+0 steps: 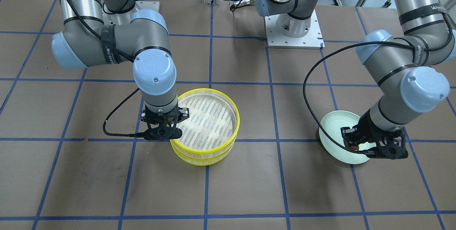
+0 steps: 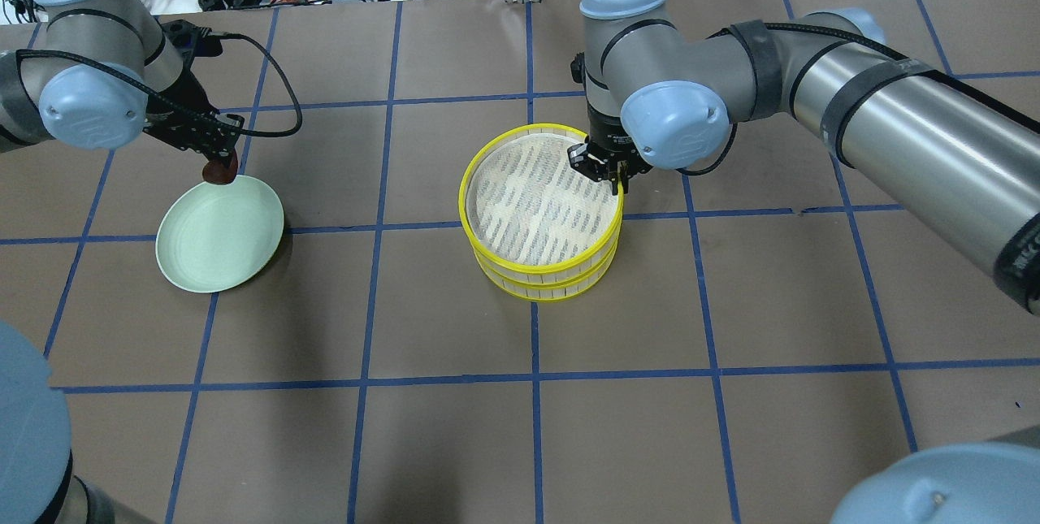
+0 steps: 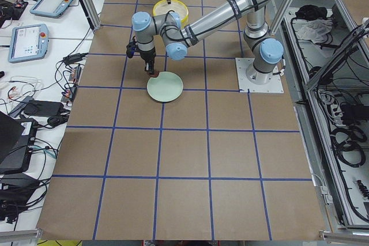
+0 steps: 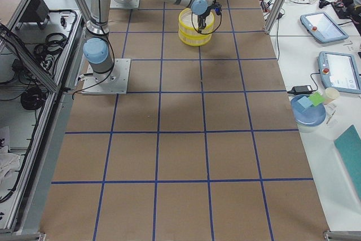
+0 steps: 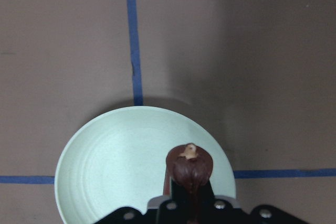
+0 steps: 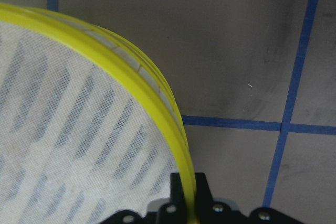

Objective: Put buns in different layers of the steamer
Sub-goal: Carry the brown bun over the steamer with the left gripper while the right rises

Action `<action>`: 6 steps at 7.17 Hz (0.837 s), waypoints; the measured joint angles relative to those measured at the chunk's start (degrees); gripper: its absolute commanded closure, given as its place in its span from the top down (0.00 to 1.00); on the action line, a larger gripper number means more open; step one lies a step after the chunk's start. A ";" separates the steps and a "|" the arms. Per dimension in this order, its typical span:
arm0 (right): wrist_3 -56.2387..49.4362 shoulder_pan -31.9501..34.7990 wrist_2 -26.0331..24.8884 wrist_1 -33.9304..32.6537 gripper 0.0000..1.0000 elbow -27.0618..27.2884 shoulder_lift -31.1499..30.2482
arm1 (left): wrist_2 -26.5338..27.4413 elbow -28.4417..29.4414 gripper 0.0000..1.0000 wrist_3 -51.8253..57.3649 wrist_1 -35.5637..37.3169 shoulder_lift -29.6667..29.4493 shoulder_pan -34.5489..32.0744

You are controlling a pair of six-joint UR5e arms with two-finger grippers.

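The left gripper is clamped on the small dark reddish-brown oblong bun. It hangs just over the edge of the round pale green plate, well apart from the round 2-tier steamer with yellow rims and whitish mesh floors, off to the steamer's left. The right gripper straddles the steamer's top rim on its right side, pinched narrowly on it. The bun looks light and soft, so a gentle hold across its middle should suit, while the stiff, light tier is probably best lifted by its rim, not its mesh.
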 measured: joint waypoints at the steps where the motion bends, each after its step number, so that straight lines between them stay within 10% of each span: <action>1: -0.18 -0.02 -0.08 0.02 0.00 0.07 0.03 | -1.12 0.41 0.00 -2.83 -1.23 1.14 -1.59; 4: -0.54 -0.06 -0.48 -0.03 0.00 0.23 0.44 | -2.91 0.89 0.00 -11.51 -2.22 4.23 -7.08; 5: -0.51 -0.06 -0.55 -0.04 0.66 0.31 0.53 | -4.66 0.92 0.00 -14.47 -2.28 5.14 -8.57; 6: -0.51 -0.06 -0.64 -0.02 1.00 0.41 0.59 | -5.97 0.93 0.00 -16.69 -2.29 5.79 -9.71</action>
